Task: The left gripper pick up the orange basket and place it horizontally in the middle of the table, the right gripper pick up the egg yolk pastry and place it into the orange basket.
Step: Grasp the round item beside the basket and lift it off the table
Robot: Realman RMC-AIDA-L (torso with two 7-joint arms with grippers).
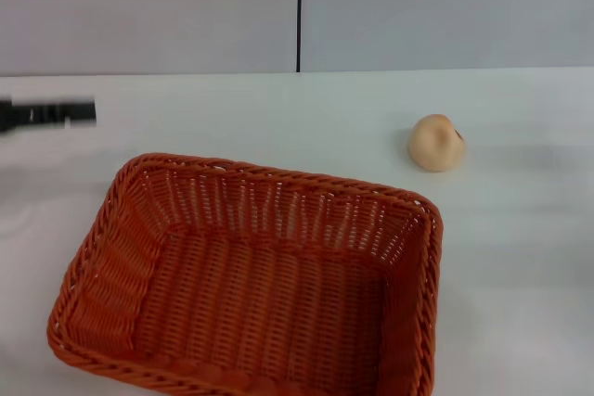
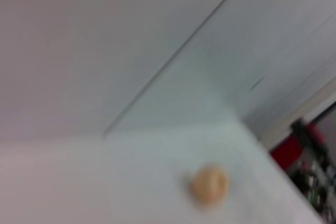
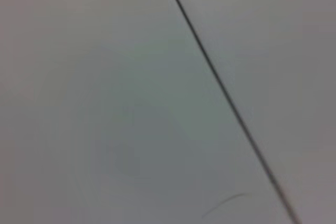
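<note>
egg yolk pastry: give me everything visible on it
The egg yolk pastry is a small round pale beige-tan ball, smooth and matte, with a slight dent on its upper right. It sits alone on the white table, beyond the far right corner of the orange basket, clear of the rim. No gripper touches it. The left wrist view shows it too.

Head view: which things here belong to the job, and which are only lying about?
Belonging to the job:
- large orange-red woven basket, standing empty on the table
- small round pale beige pastry, on the table, apart from the basket
- broad white table

Lying about:
- nothing; the dark blurred bar at the table's left edge is the left gripper
</note>
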